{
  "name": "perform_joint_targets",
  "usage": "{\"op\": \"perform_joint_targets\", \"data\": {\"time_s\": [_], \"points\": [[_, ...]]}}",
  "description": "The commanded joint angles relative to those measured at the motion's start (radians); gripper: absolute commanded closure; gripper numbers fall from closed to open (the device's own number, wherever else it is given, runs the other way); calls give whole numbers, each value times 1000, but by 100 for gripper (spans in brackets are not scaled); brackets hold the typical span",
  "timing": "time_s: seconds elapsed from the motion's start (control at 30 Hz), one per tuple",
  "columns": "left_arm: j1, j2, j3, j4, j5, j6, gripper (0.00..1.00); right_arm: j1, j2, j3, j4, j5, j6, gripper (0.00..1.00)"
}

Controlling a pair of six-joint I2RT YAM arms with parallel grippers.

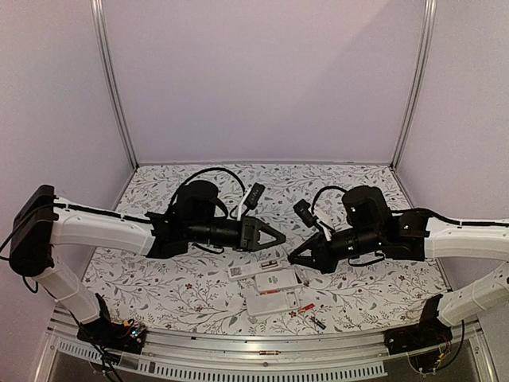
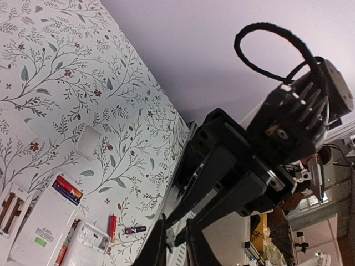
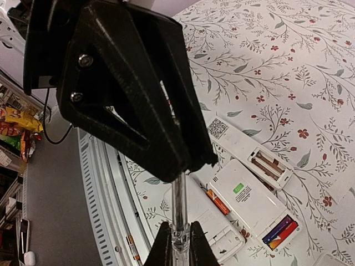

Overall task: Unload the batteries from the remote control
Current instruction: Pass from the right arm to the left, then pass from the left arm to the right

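Batteries point(image 2: 67, 188) sit in the open bay of the middle remote point(image 2: 47, 221) and more lie in the far remote point(image 3: 238, 143). A red cell point(image 2: 112, 227) and a dark cell point(image 2: 135, 229) lie loose on the cloth point(image 1: 199, 286) near the rail point(image 1: 238, 350). The right gripper point(image 3: 178, 244) pinches a thin stick point(image 3: 178, 205) over the remotes (its far end is hidden), while the left gripper point(image 1: 280, 237) hangs just beyond them, jaws drawn close together on the stick's other end.

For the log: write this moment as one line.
left gripper near remotes | right gripper shut on thin stick | batteries in remotes, some loose
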Motion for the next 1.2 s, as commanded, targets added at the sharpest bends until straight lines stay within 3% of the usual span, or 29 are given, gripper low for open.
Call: {"op": "perform_joint_targets", "data": {"time_s": [0.0,0.07,0.23,0.27,0.33,0.37,0.43,0.63,0.8,1.03,1.17], "points": [[-8,19,-2,35,26,-20,92,7,15,33,-14,29,-28,100],[-8,25,0,35,32,-27,100,7,17,35,-15,40,-30,100],[-8,14,-11,41,15,-36,100,7,1,27,-11,99,-20,97],[-9,4,-20,48,-1,-38,100,7,-6,22,-3,130,-9,88],[-9,-23,-45,82,-36,-40,100,7,-24,2,21,217,42,45],[-8,-42,-63,107,-68,-40,100,7,-34,-16,45,264,81,29],[-8,-73,-99,158,-147,-42,100,7,-63,-70,136,328,183,16],[-9,-131,-216,434,-326,-84,100,6,-150,-271,579,331,466,12],[-14,-180,-252,532,-383,-46,100,7,-108,-312,842,252,597,12],[-17,-281,-306,524,-459,5,100,7,-29,-258,898,159,617,17],[-19,-305,-308,518,-450,22,100,7,20,-238,967,100,636,28]]}}
